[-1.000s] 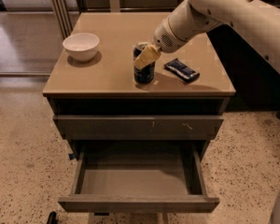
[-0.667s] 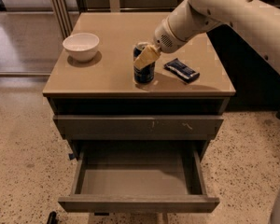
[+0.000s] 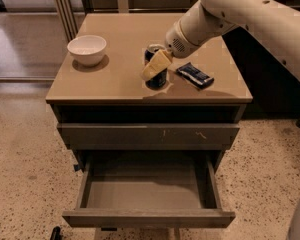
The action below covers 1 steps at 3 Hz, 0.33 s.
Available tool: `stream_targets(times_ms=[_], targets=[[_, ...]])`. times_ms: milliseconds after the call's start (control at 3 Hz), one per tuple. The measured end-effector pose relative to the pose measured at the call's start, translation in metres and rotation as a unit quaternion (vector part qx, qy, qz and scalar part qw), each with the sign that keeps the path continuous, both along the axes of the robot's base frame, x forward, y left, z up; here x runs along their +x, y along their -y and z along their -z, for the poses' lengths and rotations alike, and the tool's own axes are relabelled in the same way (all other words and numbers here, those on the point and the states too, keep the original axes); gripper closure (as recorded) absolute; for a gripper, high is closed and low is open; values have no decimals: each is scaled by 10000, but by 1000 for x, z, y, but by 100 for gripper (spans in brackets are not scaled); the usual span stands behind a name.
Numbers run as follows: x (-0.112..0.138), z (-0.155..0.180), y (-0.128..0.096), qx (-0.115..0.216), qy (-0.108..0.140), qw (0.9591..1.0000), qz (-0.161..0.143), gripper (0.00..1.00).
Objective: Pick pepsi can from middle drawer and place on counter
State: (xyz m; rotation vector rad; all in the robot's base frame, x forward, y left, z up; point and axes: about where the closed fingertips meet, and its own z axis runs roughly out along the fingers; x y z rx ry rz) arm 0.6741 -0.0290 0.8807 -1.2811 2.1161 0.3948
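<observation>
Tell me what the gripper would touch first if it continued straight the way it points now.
The gripper points down toward the pepsi can, which stands on the counter. Going straight on, it would probably meet the can first, then the counter beneath; depth is hard to judge from one view.

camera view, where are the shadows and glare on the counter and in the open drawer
Camera view: the counter shows a soft sheen, no hard glare; the white bowl and the pepsi can, with the gripper at it, cast small shadows at their bases; the recess under the counter is nearly black; the open middle drawer is evenly lit.
</observation>
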Motion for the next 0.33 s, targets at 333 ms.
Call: stream_targets(times_ms=[333], targets=[[0, 0, 0, 0, 0, 10000, 0, 0]])
